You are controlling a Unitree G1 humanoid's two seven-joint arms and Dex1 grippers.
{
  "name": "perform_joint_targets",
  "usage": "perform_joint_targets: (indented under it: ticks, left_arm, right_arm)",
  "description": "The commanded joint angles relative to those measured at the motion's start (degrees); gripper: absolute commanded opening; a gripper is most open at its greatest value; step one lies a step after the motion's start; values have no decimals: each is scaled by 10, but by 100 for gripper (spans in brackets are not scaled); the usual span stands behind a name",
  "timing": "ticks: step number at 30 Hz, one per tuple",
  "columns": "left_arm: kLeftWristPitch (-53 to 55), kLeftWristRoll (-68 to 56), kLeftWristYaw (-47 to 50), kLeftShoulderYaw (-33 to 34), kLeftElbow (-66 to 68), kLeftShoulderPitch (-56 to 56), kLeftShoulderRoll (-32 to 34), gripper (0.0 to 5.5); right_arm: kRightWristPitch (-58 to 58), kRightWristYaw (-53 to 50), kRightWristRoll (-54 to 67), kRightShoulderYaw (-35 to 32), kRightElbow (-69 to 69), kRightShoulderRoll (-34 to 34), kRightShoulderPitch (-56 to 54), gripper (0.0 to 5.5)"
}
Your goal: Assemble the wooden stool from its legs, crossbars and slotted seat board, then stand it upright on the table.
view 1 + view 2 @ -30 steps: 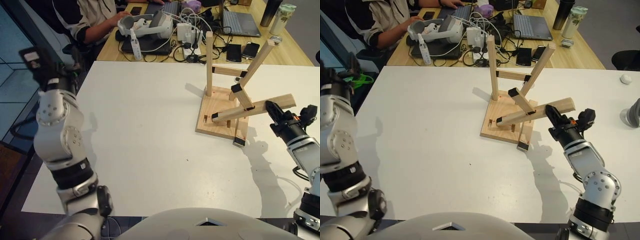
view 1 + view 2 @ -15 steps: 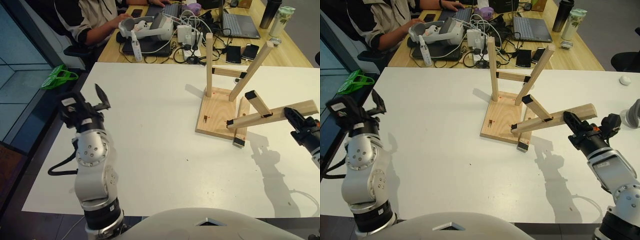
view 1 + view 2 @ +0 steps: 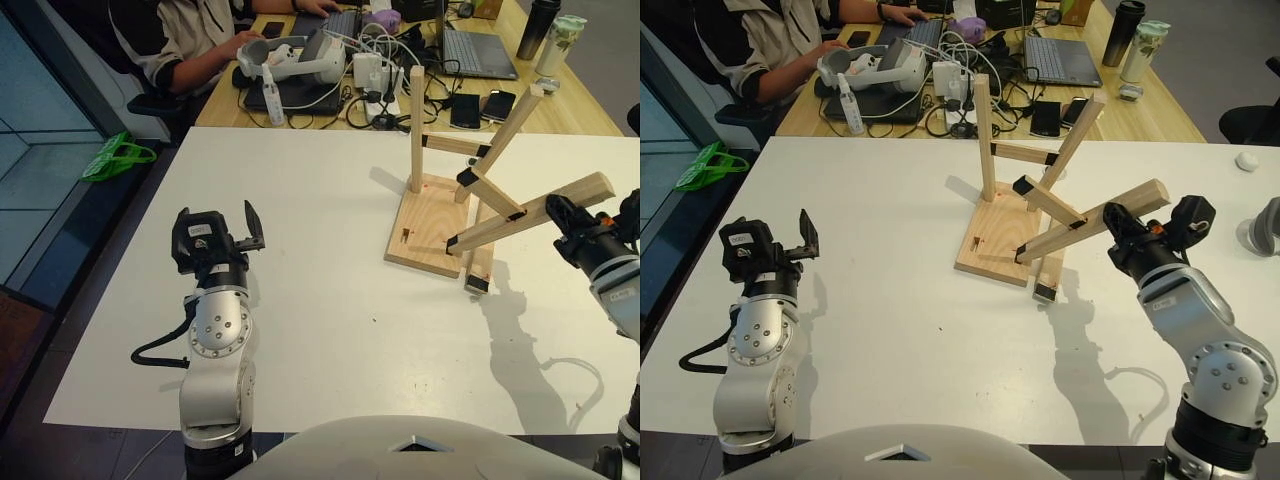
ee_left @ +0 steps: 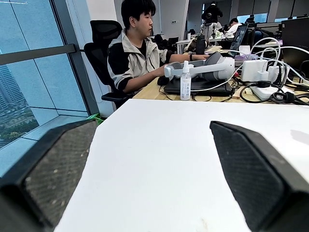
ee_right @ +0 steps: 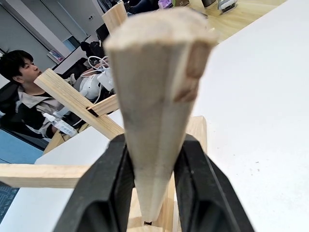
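**White worktop (image 3: 300, 330), stool half built**

Seat board (image 3: 425, 225) lies flat to the left of the right hand (image 3: 558, 212), which is clamped on a tilted leg (image 3: 520, 214). The step looks like seating that leg, so its far end needs lining up with a slot. Left hand (image 3: 215, 228), fingers apart, sits well away.

Where the held leg (image 3: 1087, 222) meets the seat board (image 3: 990, 242) is too small to tell.

The seat board (image 3: 422, 215) lies on the table (image 3: 320, 310), right of centre. An upright leg (image 3: 416, 130) stands at its rear left corner, with a leaning leg (image 3: 505, 130) to the right. The right gripper (image 3: 560, 214), right of the board, grips a slanted leg (image 3: 525, 214) over it. The left gripper (image 4: 149, 145) hangs over the table's left side.
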Motion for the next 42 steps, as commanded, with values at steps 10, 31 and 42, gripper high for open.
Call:
perform_joint_targets:
  ticks: [10,31,42]
  left_arm:
    - [19,24,-23,13,-4,-37,-4,429]
    - [6,19,-81,61,61,-133,37,429]
    - [-17,19,-101,74,99,-170,58,429]
  right_arm:
    - [51,32,-221,153,-73,-47,3,100]
    - [-81,463,-421,308,224,-9,-232,100]
    - [-149,343,-553,309,224,120,-172,100]
